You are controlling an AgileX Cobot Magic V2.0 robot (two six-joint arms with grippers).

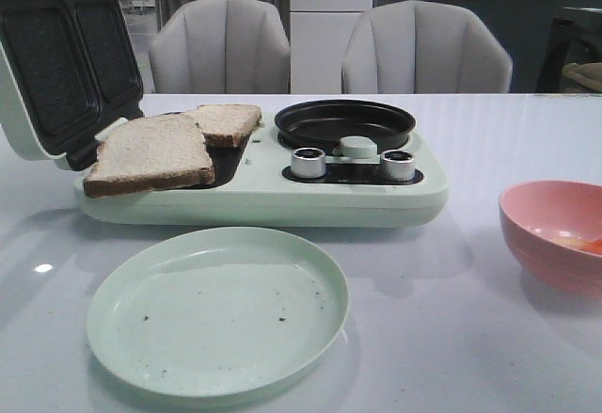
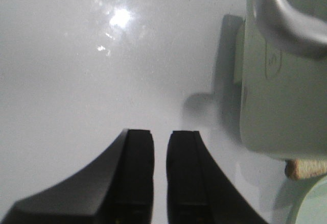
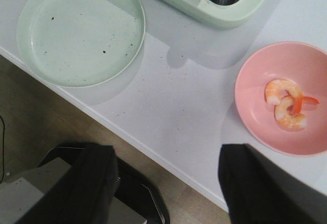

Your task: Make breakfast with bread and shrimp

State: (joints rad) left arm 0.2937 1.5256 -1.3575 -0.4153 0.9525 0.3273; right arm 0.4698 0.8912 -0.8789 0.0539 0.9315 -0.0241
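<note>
Two bread slices lie on the open sandwich maker (image 1: 263, 201): the near one (image 1: 150, 152) overhangs its front-left edge, the far one (image 1: 226, 121) lies behind it. A corner of the bread (image 2: 305, 168) shows in the left wrist view. Two shrimp (image 3: 286, 104) lie in a pink bowl (image 3: 255, 71), which stands at the table's right in the front view (image 1: 546, 225). My left gripper (image 2: 161, 134) is empty, its jaws nearly together, high over the table beside the appliance. My right gripper (image 3: 168, 152) is open and empty over the table's front edge, short of the bowl.
An empty pale green plate (image 1: 218, 309) with dark crumbs sits in front of the sandwich maker; it also shows in the right wrist view (image 3: 82, 30). The appliance's lid (image 1: 56, 55) stands open at the left. A black pan (image 1: 343, 123) and two knobs (image 1: 308, 162) are on its right half.
</note>
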